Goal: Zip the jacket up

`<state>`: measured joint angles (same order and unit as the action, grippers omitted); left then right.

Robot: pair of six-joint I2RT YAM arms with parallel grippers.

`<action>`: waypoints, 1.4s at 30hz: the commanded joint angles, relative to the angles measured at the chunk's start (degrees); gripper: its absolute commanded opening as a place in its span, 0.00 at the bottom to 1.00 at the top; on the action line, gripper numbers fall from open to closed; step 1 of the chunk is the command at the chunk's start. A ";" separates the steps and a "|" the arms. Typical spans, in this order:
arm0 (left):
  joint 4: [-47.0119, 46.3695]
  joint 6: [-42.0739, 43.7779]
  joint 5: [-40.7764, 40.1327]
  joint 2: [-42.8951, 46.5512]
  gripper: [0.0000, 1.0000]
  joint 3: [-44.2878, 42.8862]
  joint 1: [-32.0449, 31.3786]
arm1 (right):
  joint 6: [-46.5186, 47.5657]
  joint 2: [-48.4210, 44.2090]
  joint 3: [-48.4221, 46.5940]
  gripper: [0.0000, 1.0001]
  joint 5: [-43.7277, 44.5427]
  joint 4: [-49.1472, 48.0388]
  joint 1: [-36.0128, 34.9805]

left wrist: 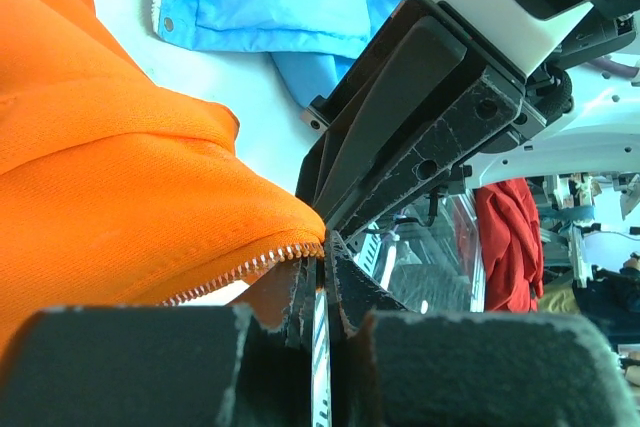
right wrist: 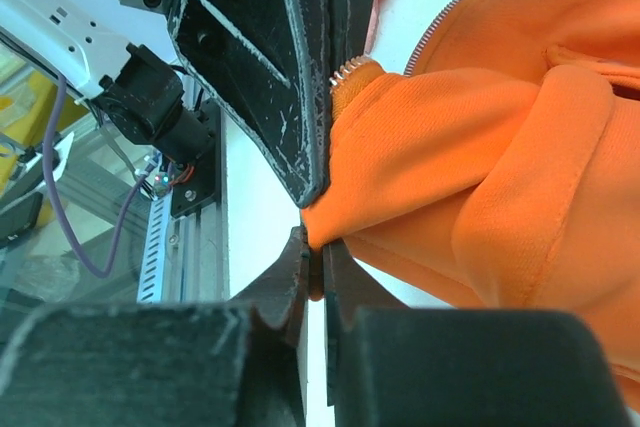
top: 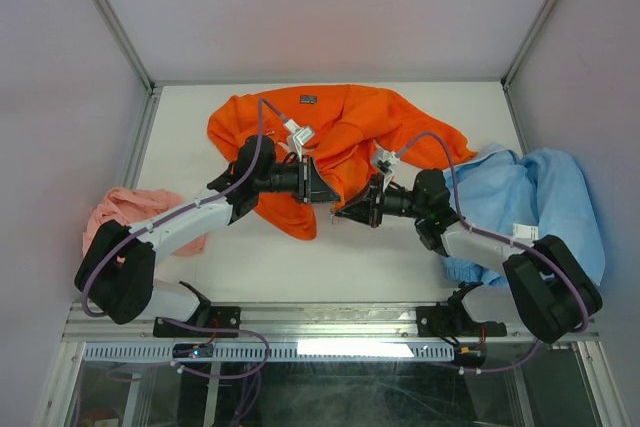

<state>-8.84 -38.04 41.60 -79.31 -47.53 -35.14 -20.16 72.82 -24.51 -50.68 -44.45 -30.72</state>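
Toward the left of the table (top: 330, 262) we see one salmon-pink cloth (top: 125, 212), well apart from both grippers. Next comes the one jacket (top: 350, 122), mid-table, its collar label (top: 308, 99) far from the bases and its hem nearest us. Our left gripper (top: 328, 192) is pinched closed on that hem beside the zipper teeth (left wrist: 255, 265). Our right gripper (top: 346, 213), just beside it, is clamped on the neighbouring hem corner. We judge that the zipper's long axis runs from these two grips away toward the collar. We cannot find the slider. Farthest right lies one light blue garment (top: 545, 197).
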 commanded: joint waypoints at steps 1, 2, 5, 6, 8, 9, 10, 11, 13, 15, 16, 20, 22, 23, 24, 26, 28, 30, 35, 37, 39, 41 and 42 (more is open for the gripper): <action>-0.56 1.12 0.11 0.88 0.02 -2.34 0.15 | -2.17 0.19 -1.29 0.00 -1.86 -6.56 0.17; -0.27 1.08 -0.60 1.21 0.05 -2.31 0.15 | -2.80 0.22 -0.99 0.00 -1.92 -7.23 0.33; 0.43 0.68 -3.76 3.74 0.22 -1.31 0.15 | -6.71 0.00 0.64 0.00 -1.24 -12.07 1.27; 0.46 0.30 -4.98 4.99 0.26 -0.51 0.20 | -8.13 -0.10 1.19 0.00 -0.85 -13.52 1.60; 0.48 -0.28 -7.28 7.45 0.32 1.47 0.21 | -10.38 -0.21 1.93 0.00 0.65 -15.28 1.96; 0.68 -0.43 -8.30 8.66 0.34 2.30 0.18 | -11.05 -0.14 2.00 0.00 1.15 -15.71 1.92; 1.09 -0.60 -9.71 9.70 0.37 3.06 0.22 | -11.75 0.00 2.13 0.00 1.29 -16.39 1.96; 1.65 -0.77 -11.00 10.91 0.39 3.88 0.17 | -12.57 0.23 2.25 0.00 1.46 -17.05 2.01; 3.66 -0.99 -14.23 13.64 0.46 5.18 0.20 | -13.34 0.46 2.32 0.00 2.20 -17.00 2.06; 7.16 -0.78 -17.83 15.58 0.49 6.39 0.18 | -13.22 0.41 2.52 0.00 3.44 -15.34 2.27; 9.26 -0.54 -19.63 16.21 0.50 6.83 0.16 | -12.89 0.33 2.73 0.00 4.17 -14.26 2.42; 17.86 0.16 -26.16 16.32 0.53 8.24 -0.70 | -11.94 0.37 4.24 0.00 6.86 -11.88 3.14; 22.01 0.62 -30.47 15.19 0.54 8.10 -2.79 | -11.83 0.67 5.12 0.00 7.39 -12.20 3.33; 23.79 0.75 -33.21 14.18 0.55 7.68 -4.87 | -11.83 0.87 5.43 0.00 7.49 -12.39 3.43; 25.37 0.97 -36.04 12.88 0.55 6.78 -6.53 | -11.75 0.96 5.70 0.00 7.64 -12.42 3.55; 28.88 1.20 -41.48 9.52 0.56 4.05 -9.76 | -11.51 0.97 6.31 0.00 8.09 -12.42 3.71; 31.38 1.60 -46.15 5.61 0.54 0.81 -11.92 | -11.19 0.80 6.86 0.00 8.27 -12.49 3.94; 32.58 2.18 -48.06 2.29 0.52 -1.25 -12.61 | -10.83 0.63 7.22 0.00 8.31 -12.40 4.16; 34.50 3.83 -50.98 -6.02 0.49 -6.17 -12.93 | -9.87 -0.06 8.60 0.00 9.18 -12.05 5.05; 35.81 4.17 -52.09 -8.53 0.48 -8.12 -13.04 | -9.73 -0.34 9.05 0.00 9.11 -12.13 5.30; 36.95 4.44 -52.61 -10.82 0.48 -9.49 -13.11 | -9.72 -0.69 9.42 0.00 9.13 -12.31 5.55; 38.59 4.60 -52.74 -13.21 0.47 -10.61 -13.17 | -9.72 -1.11 9.62 0.00 8.94 -12.36 5.80; 39.22 4.51 -52.76 -14.46 0.47 -11.00 -13.26 | -9.72 -1.32 9.78 0.00 8.93 -12.47 5.96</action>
<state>27.31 -35.09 -8.27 -90.80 -55.13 -47.97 -31.20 73.60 -15.03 -42.65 -53.71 -25.50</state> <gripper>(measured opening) 0.477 0.025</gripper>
